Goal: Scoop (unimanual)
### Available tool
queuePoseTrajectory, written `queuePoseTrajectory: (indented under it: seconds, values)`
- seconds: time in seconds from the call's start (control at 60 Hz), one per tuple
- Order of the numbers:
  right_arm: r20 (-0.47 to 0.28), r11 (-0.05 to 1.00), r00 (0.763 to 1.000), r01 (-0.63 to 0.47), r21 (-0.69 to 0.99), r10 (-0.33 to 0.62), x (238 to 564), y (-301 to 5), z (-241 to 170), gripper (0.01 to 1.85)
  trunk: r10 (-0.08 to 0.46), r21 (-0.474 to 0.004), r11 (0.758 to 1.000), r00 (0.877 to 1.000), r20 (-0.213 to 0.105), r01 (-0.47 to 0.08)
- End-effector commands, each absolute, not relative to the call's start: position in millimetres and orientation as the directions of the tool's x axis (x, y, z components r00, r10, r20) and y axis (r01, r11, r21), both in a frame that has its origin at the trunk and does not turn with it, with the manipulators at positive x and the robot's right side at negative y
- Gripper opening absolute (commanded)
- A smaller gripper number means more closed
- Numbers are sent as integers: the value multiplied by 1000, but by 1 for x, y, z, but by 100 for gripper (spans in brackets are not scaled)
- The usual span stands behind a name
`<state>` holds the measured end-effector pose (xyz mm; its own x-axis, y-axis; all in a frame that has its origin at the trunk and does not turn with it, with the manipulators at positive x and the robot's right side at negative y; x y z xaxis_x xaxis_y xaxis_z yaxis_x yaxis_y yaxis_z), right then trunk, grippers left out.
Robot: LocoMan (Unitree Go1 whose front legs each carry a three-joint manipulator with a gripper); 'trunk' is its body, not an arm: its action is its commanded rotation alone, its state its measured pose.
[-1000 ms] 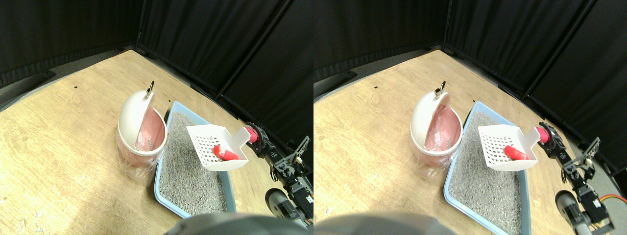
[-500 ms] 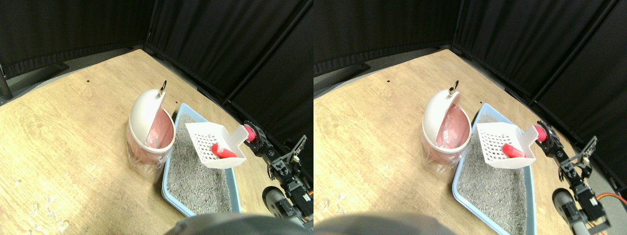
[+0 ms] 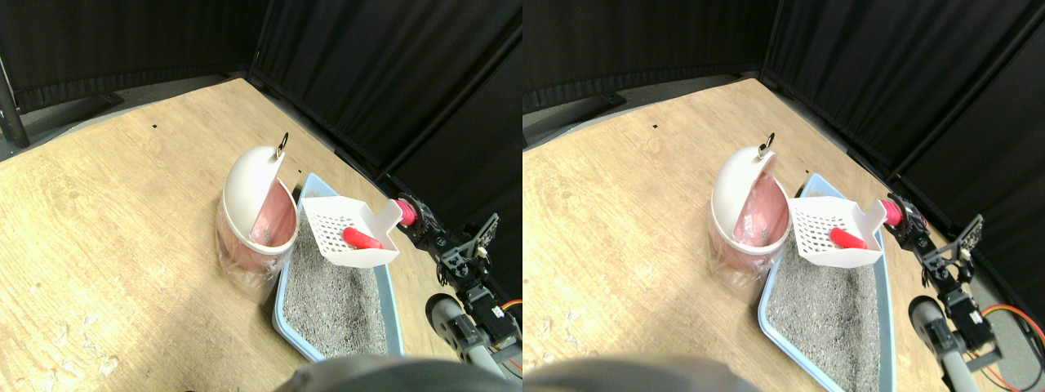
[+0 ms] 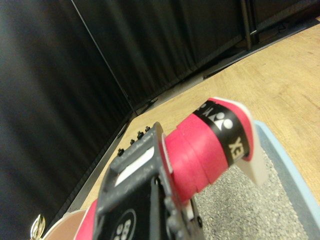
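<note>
The right gripper (image 3: 414,219) holds the scoop (image 3: 347,233) by its red-wrapped handle (image 3: 403,211); the wrist view shows the dark jaw frame (image 4: 137,200) close against that handle (image 4: 210,150), though the gap between the jaws is hidden, so the grip is read from the scoop hanging in the air with nothing else under it. The scoop sits roughly level above the far end of the blue tray (image 3: 286,278) of grey litter (image 3: 335,294), its front lip just beside the open mouth of the bin (image 3: 257,216). Held flat like that, the load stays put while loose grains can fall back through the slots into the tray, which seems the reason for keeping it over the litter and not over the floor (image 3: 122,220). The load is a small red cylinder (image 3: 360,238), lying on the slotted bottom toward the handle end, apart from the front lip. The scoop is white plastic with raised side walls and rows of narrow slots. The bin is white with a pink liner, its domed lid (image 3: 249,175) tipped back so the opening faces the scoop. Tipping the front lip over that rim looks like the remaining step.
</note>
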<state>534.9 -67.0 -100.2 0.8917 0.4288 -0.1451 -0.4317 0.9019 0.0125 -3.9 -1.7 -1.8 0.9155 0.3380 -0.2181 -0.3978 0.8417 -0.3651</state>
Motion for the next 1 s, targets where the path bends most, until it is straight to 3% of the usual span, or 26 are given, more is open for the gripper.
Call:
queuePoseTrajectory:
  seconds: [0.017,0.35,0.6,0.75,0.867,1.0]
  values:
    - [-89,890,890,-452,-59,447,538,-64,-97,5,355,-374,827,906,-231,-419]
    - [-114,859,872,-489,-148,477,541,-57,-96,5,355,-378,827,907,-225,-417]
    - [-140,871,889,-455,-186,435,540,-47,-85,5,359,-386,823,908,-218,-418]
    - [-140,845,865,-500,-190,481,544,-44,-80,5,362,-389,820,907,-216,-420]
    - [-153,846,876,-481,-228,457,544,-41,-73,5,363,-392,818,907,-215,-420]
    - [-156,838,873,-488,-244,463,543,-38,-68,5,362,-394,817,906,-219,-421]
